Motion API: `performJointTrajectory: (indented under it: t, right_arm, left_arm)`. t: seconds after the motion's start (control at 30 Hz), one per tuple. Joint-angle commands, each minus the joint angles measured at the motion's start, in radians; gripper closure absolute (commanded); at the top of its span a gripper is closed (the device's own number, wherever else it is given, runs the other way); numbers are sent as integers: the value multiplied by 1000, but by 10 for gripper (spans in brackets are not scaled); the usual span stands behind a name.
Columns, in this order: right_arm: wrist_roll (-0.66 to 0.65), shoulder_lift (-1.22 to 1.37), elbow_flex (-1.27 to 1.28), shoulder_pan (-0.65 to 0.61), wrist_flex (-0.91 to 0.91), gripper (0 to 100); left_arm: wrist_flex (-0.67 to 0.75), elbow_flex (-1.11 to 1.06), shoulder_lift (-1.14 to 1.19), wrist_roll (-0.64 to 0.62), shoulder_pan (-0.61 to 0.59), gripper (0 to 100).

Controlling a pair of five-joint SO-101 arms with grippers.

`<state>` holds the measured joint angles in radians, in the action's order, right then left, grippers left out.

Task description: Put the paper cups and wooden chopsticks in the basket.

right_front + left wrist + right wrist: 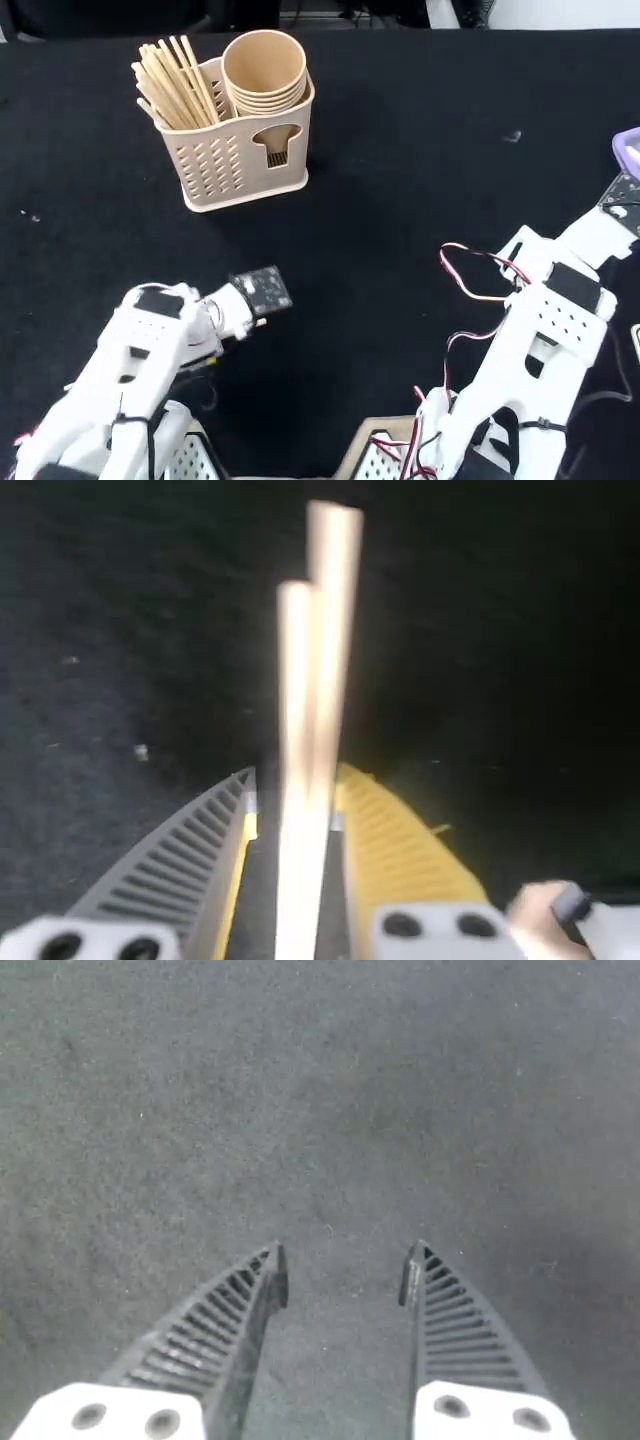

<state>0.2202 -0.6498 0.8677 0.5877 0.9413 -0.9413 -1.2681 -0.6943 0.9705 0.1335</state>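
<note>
Left wrist view: wooden chopsticks loose inside left claw.

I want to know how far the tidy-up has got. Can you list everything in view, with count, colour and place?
basket: one, beige, slotted, far left of the table
bundled chopsticks: many, pale wood, upright in the basket's left compartment in the high view
paper cups: one nested stack, tan, in the other compartment
loose chopsticks: two, pale wood, between the left gripper's fingers
purple object: one, cut off at the high view's right edge, cannot tell what it is
table: one, black
left gripper: one, grey and yellow, part open around the loose chopsticks
right gripper: one, grey, open, above bare table
</note>
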Motion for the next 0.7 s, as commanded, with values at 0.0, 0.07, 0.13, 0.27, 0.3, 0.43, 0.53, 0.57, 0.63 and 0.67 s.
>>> performJointTrajectory:
  t: [0.0, 0.07, 0.13, 0.27, 0.3, 0.43, 0.53, 0.57, 0.63, 0.67]
  right_arm:
    - [3, 8, -38, 18, -6, 802]
    - [3, 8, -38, 18, -6, 802]
    - [3, 8, -38, 18, -6, 802]
    - [3, 7, -33, 20, -5, 802]
    - [3, 4, -27, 18, -6, 802]
    - [3, 2, -25, 18, -8, 802]
    - [3, 2, -25, 18, -8, 802]
    - [3, 2, -25, 18, -8, 802]
    - [3, 2, -25, 18, -8, 802]
    - [3, 2, -25, 18, -8, 802]
  left_arm:
    - [57, -16, 3, -23, 15, 851]
    - [57, -16, 3, -21, 13, 860]
    - [57, -16, 3, -21, 13, 866]
    - [55, -16, 3, -21, 13, 876]
    - [51, -16, 3, -21, 13, 884]
    - [-84, 56, 2, -20, 13, 940]
    - [-244, 159, 2, -20, 13, 962]
    - [-281, 185, 2, -20, 13, 965]
    - [-315, 216, 2, -20, 15, 967]
    - [-313, 217, 2, -20, 15, 967]
